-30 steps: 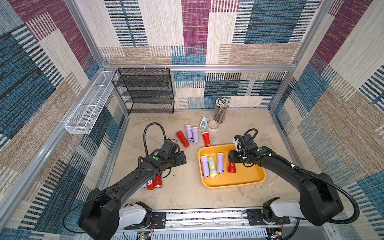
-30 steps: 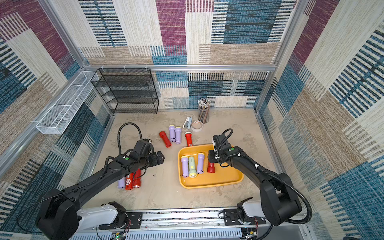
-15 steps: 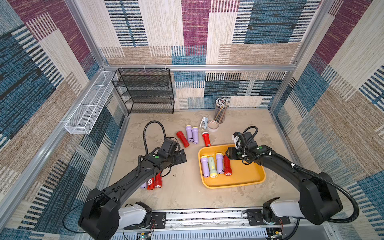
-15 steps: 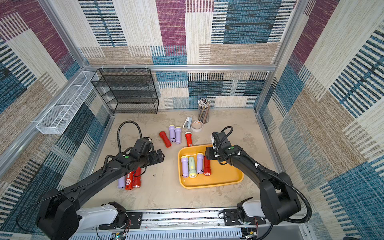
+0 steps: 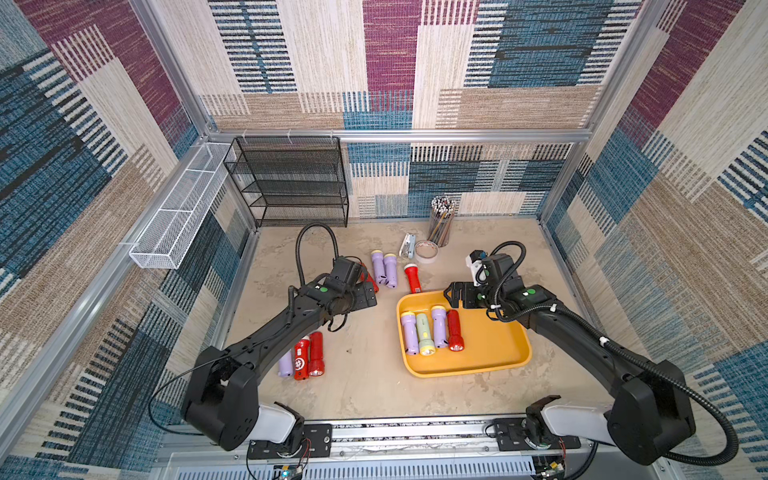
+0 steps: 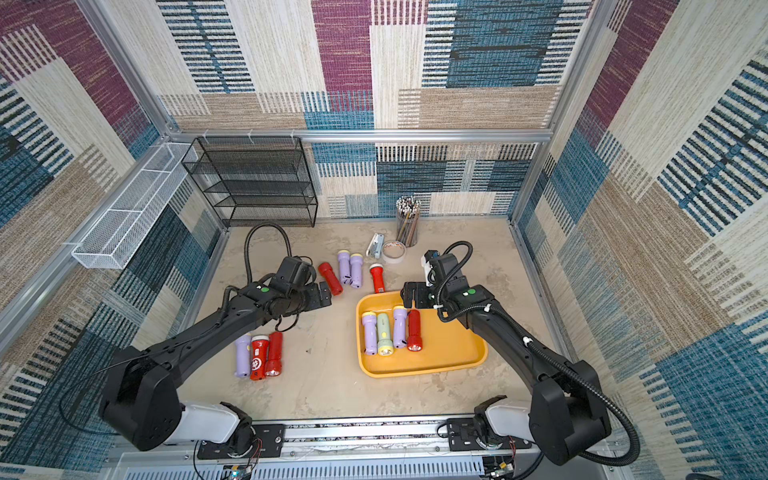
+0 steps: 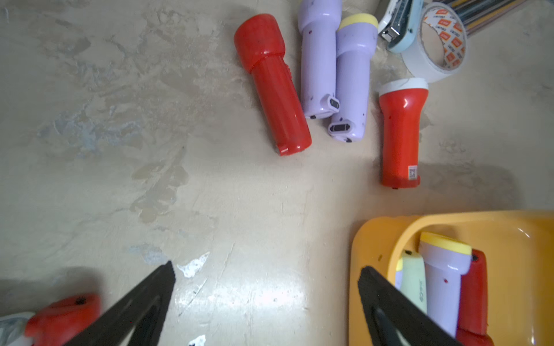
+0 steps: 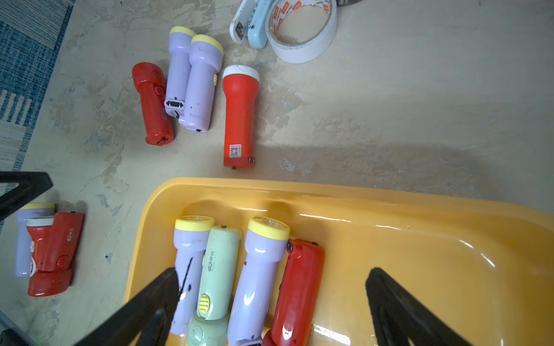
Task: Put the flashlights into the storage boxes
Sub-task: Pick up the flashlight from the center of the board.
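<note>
The yellow-orange storage box (image 5: pixel 494 345) (image 6: pixel 444 349) holds a row of flashlights: lilac, pale green, lilac and red (image 5: pixel 454 330) (image 8: pixel 299 284). My right gripper (image 5: pixel 457 295) (image 8: pixel 272 271) hangs open over the box's far edge and holds nothing. A red flashlight (image 6: pixel 330 277) (image 7: pixel 272 87), two lilac ones (image 5: pixel 385 269) and a white-headed red one (image 5: pixel 412 277) (image 8: pixel 239 113) lie loose behind the box. My left gripper (image 6: pixel 324 295) (image 7: pixel 266 266) is open and empty just short of that group. Three more flashlights (image 5: pixel 309 355) lie under the left arm.
A black mesh rack (image 5: pixel 291 183) stands at the back left, and a white wire basket (image 5: pixel 178 212) hangs on the left wall. A cup of pencils (image 5: pixel 441 220), a tape roll (image 5: pixel 426 251) and a stapler (image 5: pixel 408 245) sit at the back.
My right gripper set the red flashlight beside the lilac one in the box, opened and drew back to the far edge. The left gripper edged slightly toward the far group.
</note>
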{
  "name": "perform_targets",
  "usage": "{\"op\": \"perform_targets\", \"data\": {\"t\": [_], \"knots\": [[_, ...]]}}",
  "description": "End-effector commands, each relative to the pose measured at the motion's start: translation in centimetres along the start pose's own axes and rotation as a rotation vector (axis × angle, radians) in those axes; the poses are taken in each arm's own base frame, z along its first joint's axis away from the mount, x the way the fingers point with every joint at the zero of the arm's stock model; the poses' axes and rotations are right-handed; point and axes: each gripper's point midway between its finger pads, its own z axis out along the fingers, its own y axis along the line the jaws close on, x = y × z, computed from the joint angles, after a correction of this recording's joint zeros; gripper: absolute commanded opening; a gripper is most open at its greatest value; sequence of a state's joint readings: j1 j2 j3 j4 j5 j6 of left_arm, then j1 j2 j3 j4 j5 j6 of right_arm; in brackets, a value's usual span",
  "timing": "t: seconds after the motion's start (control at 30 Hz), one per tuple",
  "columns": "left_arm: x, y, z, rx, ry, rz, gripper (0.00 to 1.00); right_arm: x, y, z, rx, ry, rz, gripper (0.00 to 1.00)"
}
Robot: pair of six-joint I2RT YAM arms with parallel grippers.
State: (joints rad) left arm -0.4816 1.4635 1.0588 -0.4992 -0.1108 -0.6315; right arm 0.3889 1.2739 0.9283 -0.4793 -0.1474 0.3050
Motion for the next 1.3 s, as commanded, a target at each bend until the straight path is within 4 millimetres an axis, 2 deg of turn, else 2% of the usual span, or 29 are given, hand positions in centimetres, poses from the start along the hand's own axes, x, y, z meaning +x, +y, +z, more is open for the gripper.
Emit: {"op": "perform_targets", "data": {"t": [0.0, 0.27, 0.53, 0.73, 0.97, 1.27], "knots": [[-1.1, 0.4, 1.6, -0.044, 0.014, 0.023, 0.98, -1.1, 0.7, -0.8, -0.025, -0.036, -0.027, 1.00], [-3.0, 1.1, 7.1, -0.136, 0.062, 0.003, 0.90, -2.8, 1.3, -1.4, -0.033, -0.080, -0.061, 1.00], [-4.4, 0.1, 11.1, -0.156, 0.093, -0.032, 0.83, -3.8, 1.6, -0.5, -0.035, -0.090, -0.097, 1.00], [-4.5, 0.3, 12.7, -0.187, 0.113, -0.042, 0.78, -3.9, 1.6, 0.2, -0.033, -0.081, -0.112, 1.00], [-3.8, 1.0, 14.0, -0.208, 0.145, -0.050, 0.57, -3.5, 1.4, 0.6, -0.036, -0.076, -0.110, 1.00], [-3.4, 1.5, 13.8, -0.216, 0.160, -0.048, 0.38, -3.7, 1.4, 0.5, -0.031, -0.078, -0.111, 1.00]]}}
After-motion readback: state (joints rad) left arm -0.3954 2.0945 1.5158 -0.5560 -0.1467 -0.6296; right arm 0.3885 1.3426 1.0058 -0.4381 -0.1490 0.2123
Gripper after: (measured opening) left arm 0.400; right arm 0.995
